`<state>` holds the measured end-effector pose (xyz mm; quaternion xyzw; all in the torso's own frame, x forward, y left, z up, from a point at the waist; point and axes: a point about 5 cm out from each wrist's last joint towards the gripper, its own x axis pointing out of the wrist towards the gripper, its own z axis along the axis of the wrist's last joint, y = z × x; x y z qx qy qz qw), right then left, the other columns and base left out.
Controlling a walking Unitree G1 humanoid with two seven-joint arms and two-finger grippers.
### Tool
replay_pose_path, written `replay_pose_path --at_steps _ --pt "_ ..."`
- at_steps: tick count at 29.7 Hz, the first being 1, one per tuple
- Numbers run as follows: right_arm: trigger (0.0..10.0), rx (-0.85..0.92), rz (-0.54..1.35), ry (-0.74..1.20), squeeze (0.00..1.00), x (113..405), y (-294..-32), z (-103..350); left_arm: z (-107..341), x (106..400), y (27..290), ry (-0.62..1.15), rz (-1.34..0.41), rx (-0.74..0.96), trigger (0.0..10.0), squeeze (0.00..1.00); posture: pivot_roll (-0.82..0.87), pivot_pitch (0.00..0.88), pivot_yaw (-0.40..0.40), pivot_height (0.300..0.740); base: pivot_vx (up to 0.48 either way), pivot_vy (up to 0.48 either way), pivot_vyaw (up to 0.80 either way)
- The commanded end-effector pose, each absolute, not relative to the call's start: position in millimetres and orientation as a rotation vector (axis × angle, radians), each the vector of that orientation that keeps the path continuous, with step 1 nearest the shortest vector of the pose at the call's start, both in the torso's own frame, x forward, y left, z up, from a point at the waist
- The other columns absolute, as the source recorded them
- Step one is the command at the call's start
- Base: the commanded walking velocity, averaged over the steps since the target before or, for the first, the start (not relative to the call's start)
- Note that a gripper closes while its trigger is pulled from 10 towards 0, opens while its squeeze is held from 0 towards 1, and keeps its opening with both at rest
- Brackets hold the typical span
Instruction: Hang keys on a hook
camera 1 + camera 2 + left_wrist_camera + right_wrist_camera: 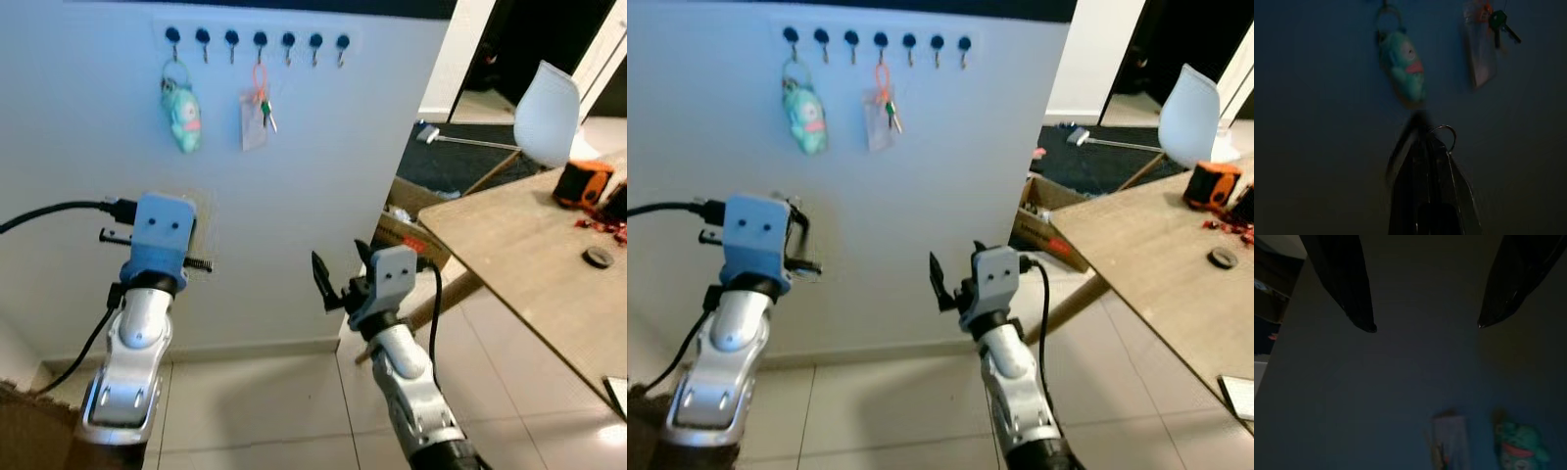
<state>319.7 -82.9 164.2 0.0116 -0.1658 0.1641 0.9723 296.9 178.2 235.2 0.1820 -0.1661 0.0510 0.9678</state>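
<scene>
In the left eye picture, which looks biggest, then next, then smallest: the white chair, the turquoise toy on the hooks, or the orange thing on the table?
1. White chair
2. Turquoise toy
3. Orange thing

The toy and the orange thing look nearly alike, so their order is unsure.

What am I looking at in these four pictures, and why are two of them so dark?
A walking humanoid robot faces a white wall with a row of hooks. The two bright pictures come from cameras in its head, looking down its silver arms. The two dark ones come from cameras on its wrists, looking along the black fingers.

The left end effector has its fingers pressed together on a metal key ring, which it is meant to hang up. The right end effector is spread open and holds nothing.

Already hanging are a teal plush charm and a key bunch on an orange loop. At the right is a wooden table.
</scene>
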Motion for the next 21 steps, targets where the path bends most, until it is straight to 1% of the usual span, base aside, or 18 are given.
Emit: replay_pose_path --at_steps 1,17,19,21 --pt "10.0 0.028 0.324 -0.325 0.00 318.4 -86.3 160.3 236.6 295.1 172.0 -0.353 0.082 0.375 10.0 0.00 0.21 0.139 -0.043 0.740 0.424 0.000 0.00" --pt "10.0 0.050 0.325 -0.320 0.00 318.3 -86.7 159.8 238.1 290.9 167.9 -0.384 0.056 0.365 10.0 0.00 0.21 0.136 -0.044 0.740 0.408 0.000 0.00" --pt "10.0 0.051 0.328 -0.323 0.00 317.6 -86.6 159.8 244.1 285.7 161.7 -0.433 0.019 0.327 10.0 0.00 0.21 0.142 -0.045 0.740 0.156 0.000 0.00" --pt "10.0 0.050 0.330 -0.325 0.00 317.5 -86.4 160.0 245.2 284.8 160.8 -0.441 0.014 0.319 10.0 0.00 0.21 0.142 -0.045 0.740 0.000 0.000 0.00"
